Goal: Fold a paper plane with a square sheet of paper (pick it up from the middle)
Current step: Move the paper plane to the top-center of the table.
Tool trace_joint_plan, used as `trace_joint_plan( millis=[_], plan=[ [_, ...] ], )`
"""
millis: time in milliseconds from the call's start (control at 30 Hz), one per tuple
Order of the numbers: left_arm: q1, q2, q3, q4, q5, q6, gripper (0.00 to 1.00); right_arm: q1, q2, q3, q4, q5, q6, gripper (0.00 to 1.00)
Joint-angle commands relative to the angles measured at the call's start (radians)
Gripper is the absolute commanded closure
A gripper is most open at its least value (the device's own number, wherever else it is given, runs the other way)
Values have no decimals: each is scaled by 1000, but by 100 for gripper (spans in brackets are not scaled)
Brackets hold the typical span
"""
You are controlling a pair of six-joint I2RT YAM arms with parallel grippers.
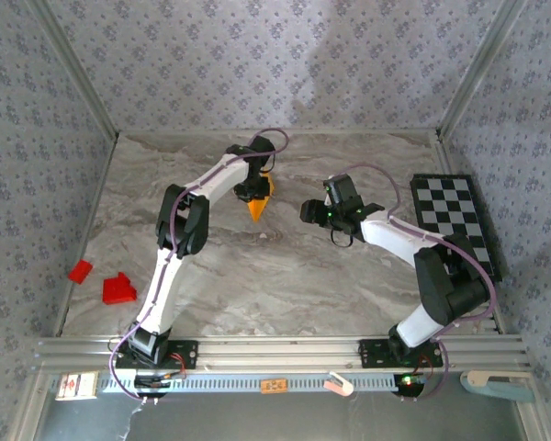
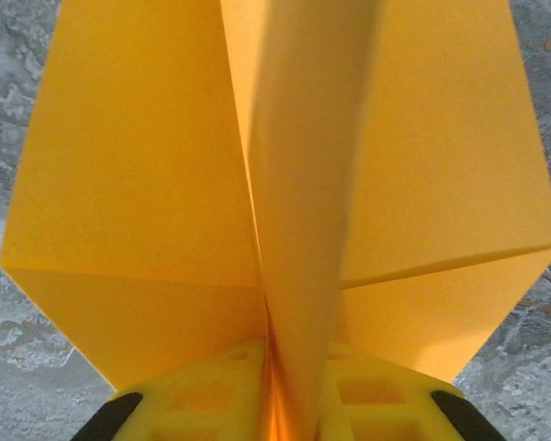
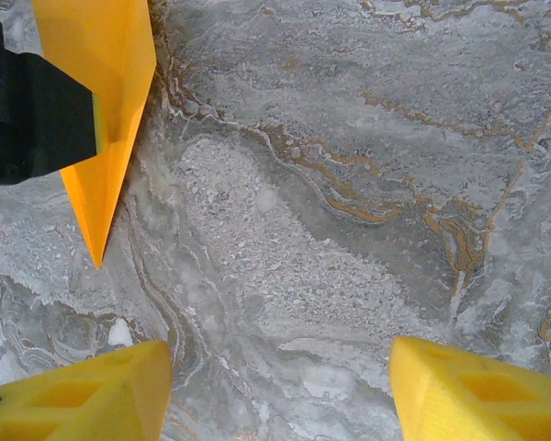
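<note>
Slightly open around the centre crease, the left fingers [image 2: 202,404] have the paper plane [image 2: 294,184] between their yellow pads, and the wrist view shows the two orange-yellow wings spreading away to either side of that upright fold. From above, the plane [image 1: 259,206] shows point-down under the left arm, over the back middle of the marble counter [image 1: 257,276]; whether its nose touches the stone cannot be told. The right fingers [image 3: 83,400] stand wide apart with nothing between them but bare marble, and the plane's sharp tip [image 3: 96,230] shows just beside them at the upper left of that wrist view, next to a black part of the other arm [image 3: 28,110]. As for writing, there is little to report: a small orange tag [image 1: 274,386] and a white sticker with red marks [image 1: 76,386] sit on the front rail [image 1: 285,354], both too small to read. Room to move is generous: open stone lies all around the plane, toward the near rail and out to both sides. The red blocks [image 1: 119,288] sit well apart near the left edge, and the black-and-white checkerboard [image 1: 455,216] lies along the right edge, close to the right arm's elbow but apart from the plane.
</note>
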Motion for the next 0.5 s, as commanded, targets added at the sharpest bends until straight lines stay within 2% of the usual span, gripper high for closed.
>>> trace_joint_plan(
  millis=[0,133,467],
  plan=[
    [-1,36,31,-34,-1,-15,84,2,11,29,-32,-1,-5,35],
    [0,44,37,-30,-6,-19,83,1,9,30,-34,-2,-5,35],
    [0,88,71,-32,-18,-9,75,0,10,29,-35,2,-6,35]
  ],
)
